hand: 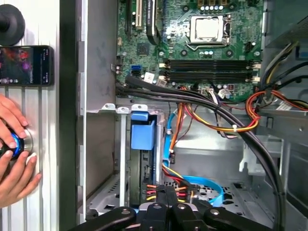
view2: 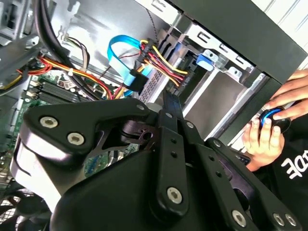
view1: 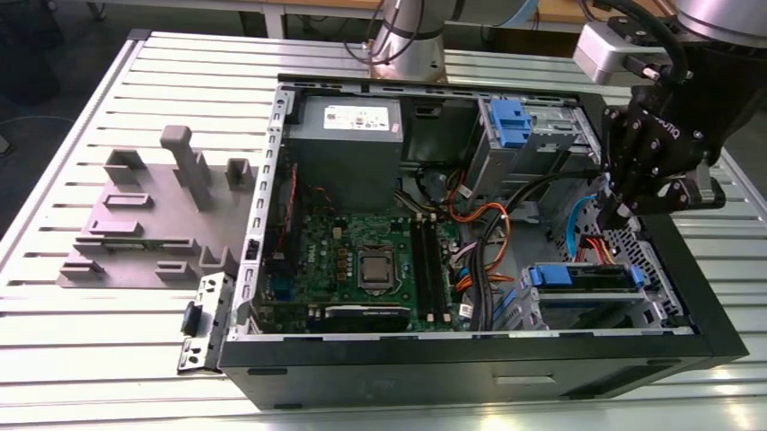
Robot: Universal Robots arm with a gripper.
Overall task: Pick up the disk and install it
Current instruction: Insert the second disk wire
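The disk point(view1: 584, 277) sits in the lower drive bay of the open case point(view1: 480, 368), at the exterior view's right and near the front wall; its blue frame shows on top. In the first wrist view the disk point(hand: 143, 139) stands on edge in the bay, with red, yellow and orange cables just beside it.

The case lies on its side on a ribbed metal table point(view1: 96, 323). Inside it are a grey power supply point(view1: 348, 144) at the far side and a green board point(view1: 359, 260) in the middle. A grey fixture point(view1: 156, 215) stands on the table at the exterior view's left.

The gripper point(view1: 623, 211) hangs above the right part of the case, just over the bay. Its fingers look close together and hold nothing.

A hand point(hand: 14, 144) rests on a round blue-lit knob point(hand: 14, 144) on the table beside the case.
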